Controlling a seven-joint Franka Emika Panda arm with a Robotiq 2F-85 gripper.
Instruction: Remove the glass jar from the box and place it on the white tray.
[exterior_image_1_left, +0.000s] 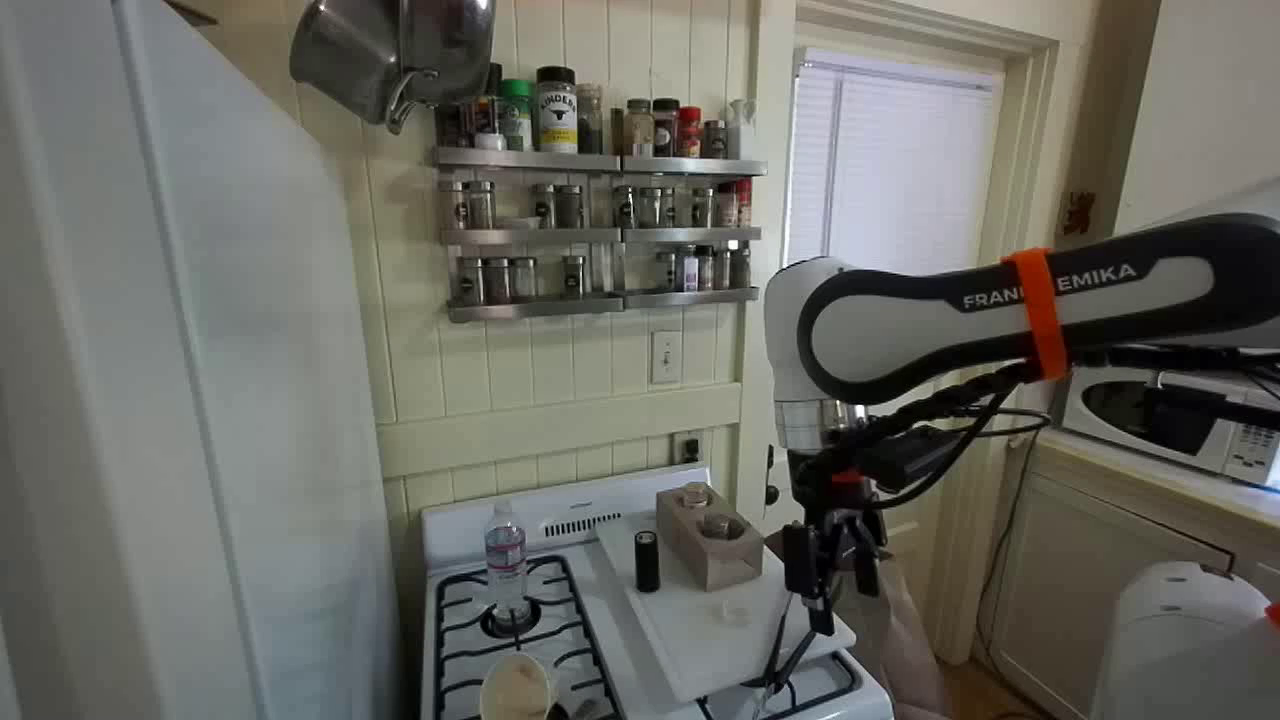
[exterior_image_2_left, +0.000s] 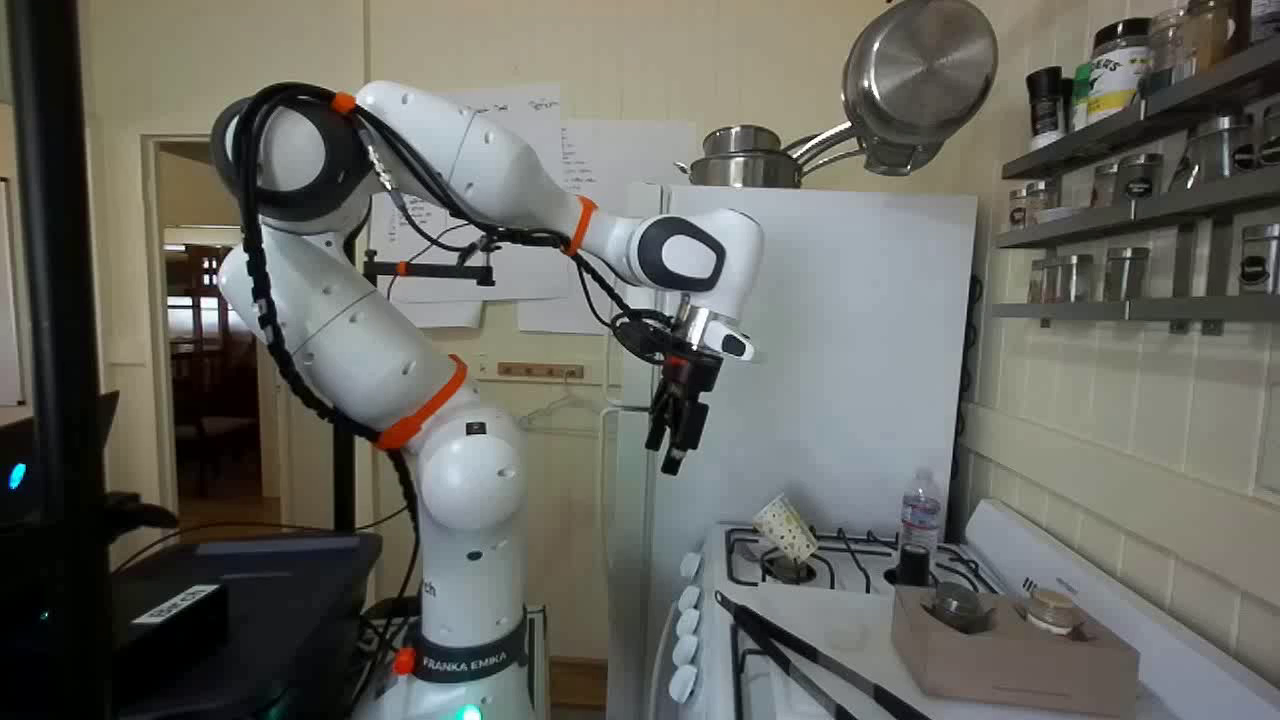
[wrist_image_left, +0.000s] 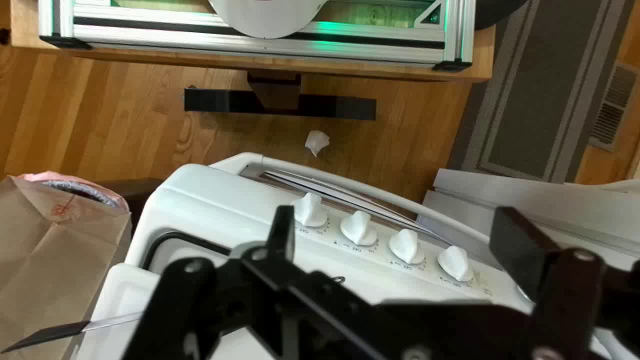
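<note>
The tan box (exterior_image_1_left: 735, 570) stands on the white tray (exterior_image_1_left: 672, 640); the box (exterior_image_2_left: 1010, 668) and tray (exterior_image_2_left: 825, 612) show in both exterior views. The small glass jar with a dark top (exterior_image_1_left: 718, 526) sits in one opening of the box, and its top (exterior_image_2_left: 957, 601) shows above the rim. My gripper (exterior_image_1_left: 832, 590) (exterior_image_2_left: 664, 455) hangs well above the stove's front edge, away from the box. In the wrist view its fingers (wrist_image_left: 400, 245) are wide apart with nothing between them. A corner of the tray (wrist_image_left: 117, 290) shows there; the box and jar are out of that view.
A pale-topped jar (exterior_image_2_left: 1052, 608) fills the box's other opening. A black cylinder (exterior_image_1_left: 647, 562) and a small clear object (exterior_image_1_left: 733, 612) are on the tray. Black tongs (exterior_image_2_left: 800, 655) lie across its edge. A bottle (exterior_image_1_left: 506, 560) and tilted paper cup (exterior_image_2_left: 785, 527) are on the burners.
</note>
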